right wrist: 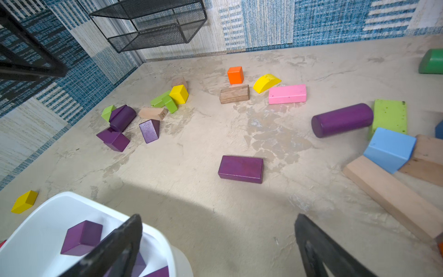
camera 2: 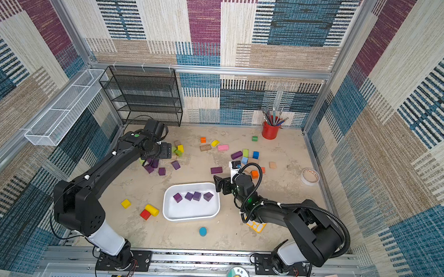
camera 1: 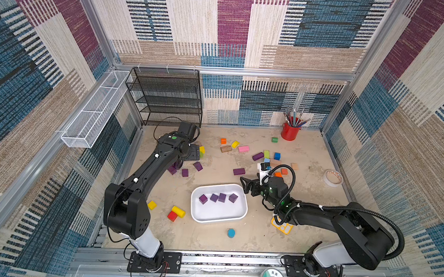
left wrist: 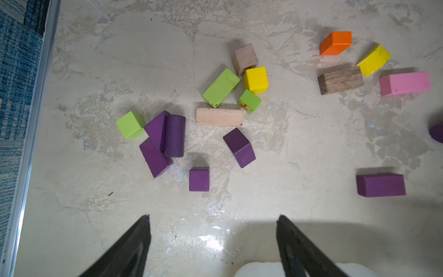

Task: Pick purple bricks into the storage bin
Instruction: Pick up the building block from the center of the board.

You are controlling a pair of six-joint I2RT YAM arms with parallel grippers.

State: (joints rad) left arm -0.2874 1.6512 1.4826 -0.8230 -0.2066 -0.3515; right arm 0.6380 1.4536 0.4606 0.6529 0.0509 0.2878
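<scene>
The purple bricks [left wrist: 199, 179] are finished in matt paint; bare wood grain is shown by the brown block [left wrist: 340, 80]. The storage bin [camera 1: 219, 211] is moulded in smooth glossy plastic. The patchy, rough-looking surface [left wrist: 311, 144] is touched with sheen just ahead of the left gripper [left wrist: 213, 217].

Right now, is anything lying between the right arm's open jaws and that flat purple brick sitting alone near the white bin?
Nothing visible does. In the right wrist view only bare floor lies between the right arm's jaws and the purple brick. The white bin has its corner under one jaw, off to the side.
</scene>
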